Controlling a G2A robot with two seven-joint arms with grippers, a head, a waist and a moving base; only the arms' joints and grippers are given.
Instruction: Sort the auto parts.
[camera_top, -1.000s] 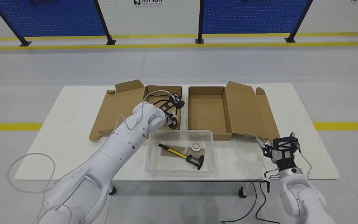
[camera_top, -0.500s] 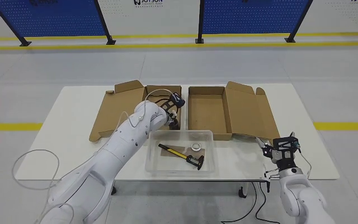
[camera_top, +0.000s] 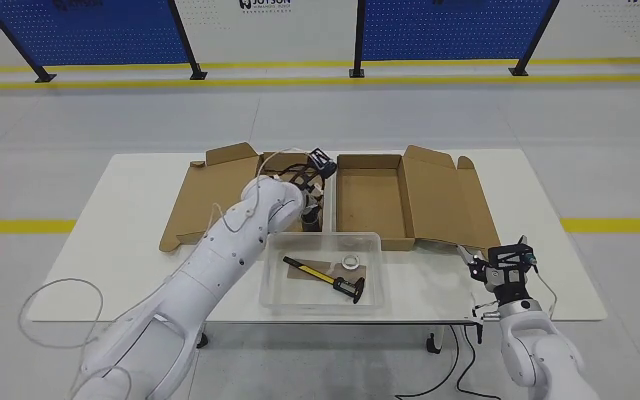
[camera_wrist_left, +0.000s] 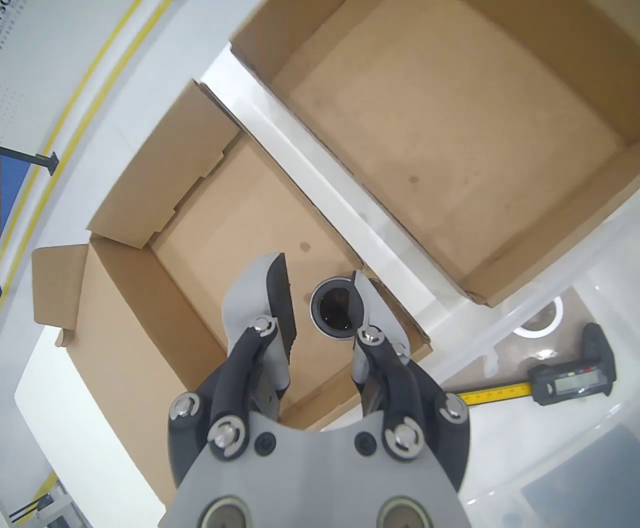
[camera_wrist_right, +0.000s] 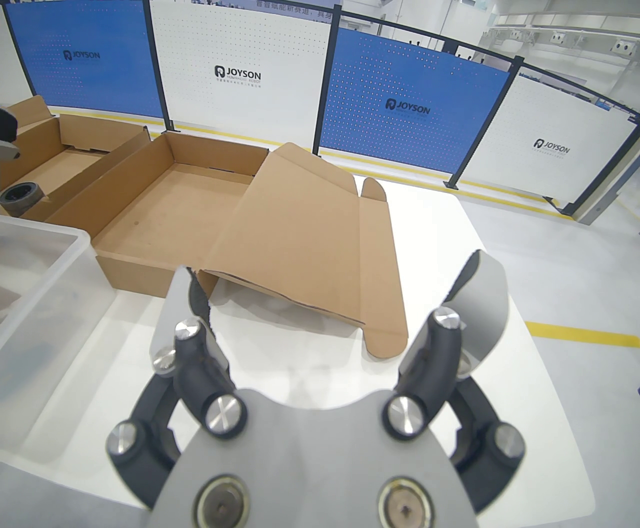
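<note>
Our L jaws have lifted up & away from the round black part (camera_wrist_left: 332, 312), open w/ nothing in them. Part sits in the left box (camera_wrist_left: 200, 235), near-right corner, so we think it's sorted. R jaws: wide open, empty, over the near-right surface (camera_top: 570, 290).

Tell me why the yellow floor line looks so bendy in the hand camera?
Left wrist view: the wide lens bows the yellow floor line; right wrist view: the fence curves the same way along its top; top view: the floor stripes look straight.
</note>
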